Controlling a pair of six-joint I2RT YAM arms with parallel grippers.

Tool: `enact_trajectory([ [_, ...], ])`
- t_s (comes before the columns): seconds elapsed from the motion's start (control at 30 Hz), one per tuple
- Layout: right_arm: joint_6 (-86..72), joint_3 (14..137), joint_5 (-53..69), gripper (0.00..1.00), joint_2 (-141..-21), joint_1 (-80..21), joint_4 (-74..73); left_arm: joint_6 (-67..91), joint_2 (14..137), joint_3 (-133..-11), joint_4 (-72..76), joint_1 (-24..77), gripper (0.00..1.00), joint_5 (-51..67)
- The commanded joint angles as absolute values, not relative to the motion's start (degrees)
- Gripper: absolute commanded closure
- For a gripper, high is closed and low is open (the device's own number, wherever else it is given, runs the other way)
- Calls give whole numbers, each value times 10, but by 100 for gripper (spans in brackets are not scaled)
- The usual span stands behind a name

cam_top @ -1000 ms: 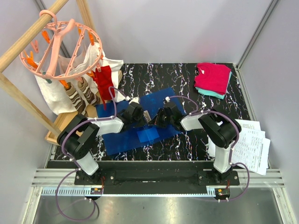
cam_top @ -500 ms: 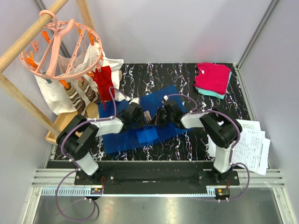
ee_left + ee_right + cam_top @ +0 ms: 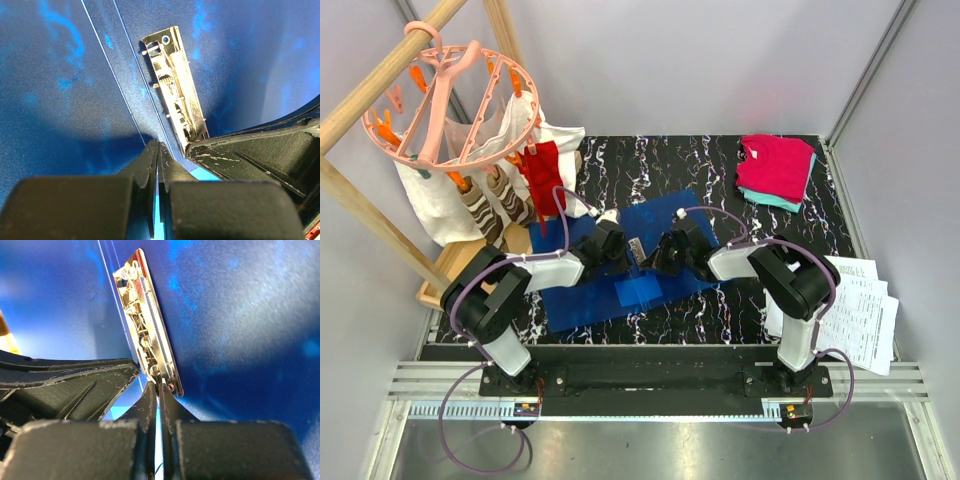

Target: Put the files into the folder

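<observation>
Lying open, folder (image 3: 570, 295); files (image 3: 865, 310) well apart

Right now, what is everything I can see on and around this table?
folder: one, translucent blue, lying open at the table's middle
metal clip: one, silver, inside the folder along its spine
files: a few sheets, white with black print, stacked at the near right edge
folded clothes: two, pink on teal, far right corner
drying hanger: one, pink with orange pegs, on the wooden rack, left
hung laundry: several pieces, white, striped brown, red, below the hanger
table: one, black marbled
left arm: one, black and white, jaws shut by the clip
right arm: one, black and white, jaws shut by the clip
</observation>
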State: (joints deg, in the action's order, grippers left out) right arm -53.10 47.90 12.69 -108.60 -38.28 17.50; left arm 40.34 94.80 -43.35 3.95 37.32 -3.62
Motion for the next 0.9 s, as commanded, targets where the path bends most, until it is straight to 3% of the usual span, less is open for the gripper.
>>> enact_trajectory([
  [0.0,-488,413,-17,100,-1164,-381,39,378,969,-396,-87,370,100,-56],
  [0.2,-481,476,99,100,-1048,-381,85,375,979,-394,-77,373,100,-47],
  [0.37,-544,510,168,100,-1022,-371,136,372,971,-389,-78,375,100,-47],
  [0.73,-574,427,167,100,-1045,-370,198,387,906,-421,-84,380,100,21],
  [0.87,-567,403,159,100,-1049,-371,199,408,946,-440,-83,390,100,9],
])
